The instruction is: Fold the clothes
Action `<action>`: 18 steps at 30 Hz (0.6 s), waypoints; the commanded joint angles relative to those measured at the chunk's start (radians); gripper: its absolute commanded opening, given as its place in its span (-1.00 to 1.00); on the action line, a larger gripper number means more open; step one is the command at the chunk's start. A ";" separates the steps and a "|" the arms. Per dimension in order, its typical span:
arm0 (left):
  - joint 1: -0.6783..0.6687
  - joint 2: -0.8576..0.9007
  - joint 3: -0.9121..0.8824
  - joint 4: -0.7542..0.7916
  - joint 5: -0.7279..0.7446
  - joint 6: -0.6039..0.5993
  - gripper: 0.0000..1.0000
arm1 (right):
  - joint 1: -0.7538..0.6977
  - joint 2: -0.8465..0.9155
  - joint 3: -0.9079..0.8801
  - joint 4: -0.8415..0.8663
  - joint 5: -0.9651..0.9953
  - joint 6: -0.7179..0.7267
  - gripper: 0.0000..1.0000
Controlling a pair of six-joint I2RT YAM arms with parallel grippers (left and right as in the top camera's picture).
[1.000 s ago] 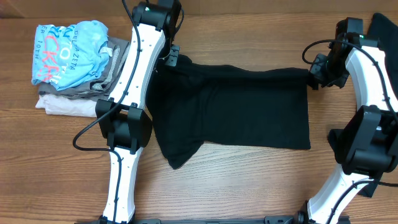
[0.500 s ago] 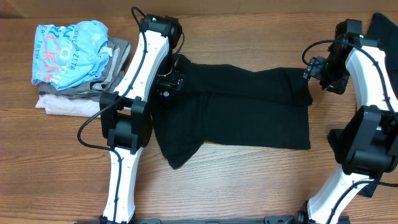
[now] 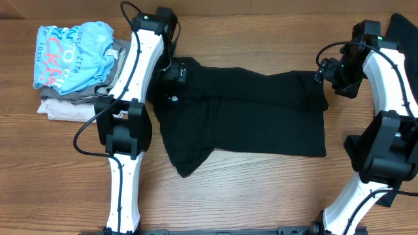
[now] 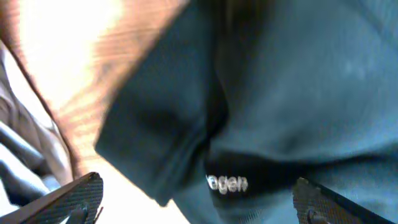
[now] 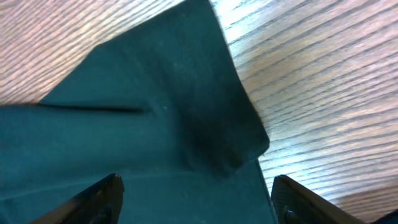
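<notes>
The black garment (image 3: 248, 117) of the clothes lies spread across the middle of the table, its far edge doubled over toward me. My left gripper (image 3: 175, 72) hovers over its far left corner, open and holding nothing. In the left wrist view the fingertips (image 4: 84, 194) stand wide apart over the fabric (image 4: 280, 93) and its white lettered tag (image 4: 227, 183). Above the far right corner, my right gripper (image 3: 326, 73) is open too. The right wrist view shows that corner (image 5: 245, 146) lying loose on the garment between the spread fingers (image 5: 102, 199).
A stack of folded clothes sits at the far left: a light-blue lettered shirt (image 3: 72, 55) on grey and beige garments (image 3: 68, 108). Another black garment (image 3: 406, 27) shows at the far right corner. Bare wood table (image 3: 248, 189) runs along the front.
Both grippers were shut on the garment's far corners and have opened and let go. The far edge now lies on the garment. The left arm has come down slightly.
</notes>
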 commanded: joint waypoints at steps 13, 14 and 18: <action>0.104 -0.022 -0.133 0.169 0.093 0.021 -0.01 | -0.008 -0.003 0.009 0.024 -0.012 -0.008 0.61; 0.104 -0.022 -0.150 0.169 0.093 0.024 0.05 | -0.008 -0.003 0.009 0.023 -0.012 -0.008 0.61; 0.104 -0.022 -0.249 0.137 0.094 0.019 0.42 | -0.008 -0.003 0.009 0.016 -0.011 -0.008 0.61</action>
